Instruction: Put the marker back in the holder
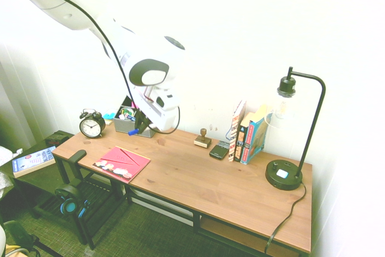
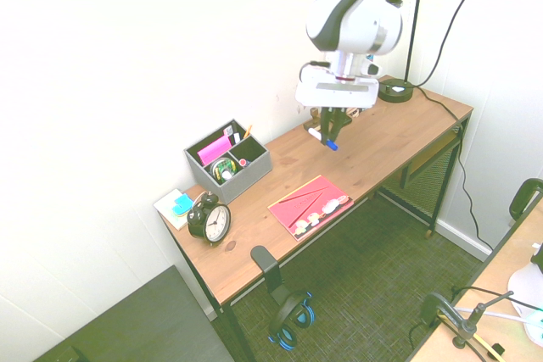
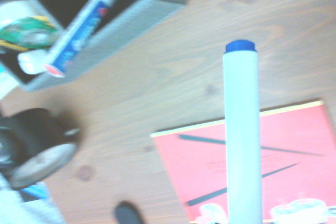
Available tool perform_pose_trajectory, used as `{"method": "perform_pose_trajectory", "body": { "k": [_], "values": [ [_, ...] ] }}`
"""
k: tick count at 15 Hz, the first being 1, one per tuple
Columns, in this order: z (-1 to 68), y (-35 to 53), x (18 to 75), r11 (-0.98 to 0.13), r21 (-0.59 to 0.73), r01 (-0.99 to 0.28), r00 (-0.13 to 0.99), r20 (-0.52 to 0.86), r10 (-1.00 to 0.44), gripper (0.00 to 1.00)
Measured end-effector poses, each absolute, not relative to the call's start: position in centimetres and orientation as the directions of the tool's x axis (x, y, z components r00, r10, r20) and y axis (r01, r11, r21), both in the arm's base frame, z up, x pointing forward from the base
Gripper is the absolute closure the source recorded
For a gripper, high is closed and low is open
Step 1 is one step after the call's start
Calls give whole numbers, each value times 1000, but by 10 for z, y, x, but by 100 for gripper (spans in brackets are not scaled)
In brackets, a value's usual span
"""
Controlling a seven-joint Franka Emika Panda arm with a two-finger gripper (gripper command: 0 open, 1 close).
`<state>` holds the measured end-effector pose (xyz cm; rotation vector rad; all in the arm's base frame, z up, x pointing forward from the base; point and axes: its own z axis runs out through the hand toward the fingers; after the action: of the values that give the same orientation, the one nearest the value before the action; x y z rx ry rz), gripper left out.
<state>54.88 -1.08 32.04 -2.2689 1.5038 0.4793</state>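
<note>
Marker [image 2: 327, 138]: held blue cap down above the worktop [image 2: 373, 146], well apart from the holder [image 2: 227, 159].
Fingers [image 2: 329, 127]: closed on the marker's barrel.
Holder: compartments partly filled.
Risk: a crowded compartment could be struck, so the marker is deflected.

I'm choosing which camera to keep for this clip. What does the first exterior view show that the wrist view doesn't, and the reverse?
Only the first exterior view shows the gripper, the lamp and the books.

Only the wrist view shows a red-capped pen lying in the holder.

Both show the marker with its blue cap, the holder, the alarm clock and the red booklet on the desk.
</note>
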Motion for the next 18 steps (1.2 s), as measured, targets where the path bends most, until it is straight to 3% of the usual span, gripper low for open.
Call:
{"method": "perform_pose_trajectory", "body": {
  "k": [5, 13, 14, 18],
  "values": [
    [310, 36, 603, -200, -80, -977, 199, -687, -699, 100],
    [236, 39, 644, -83, 17, -996, 43, -750, -660, 100],
    [226, 36, 646, -76, 26, -997, 30, -753, -657, 0],
    [214, 31, 661, -70, 10, -997, 38, -764, -644, 0]
  ]
}}
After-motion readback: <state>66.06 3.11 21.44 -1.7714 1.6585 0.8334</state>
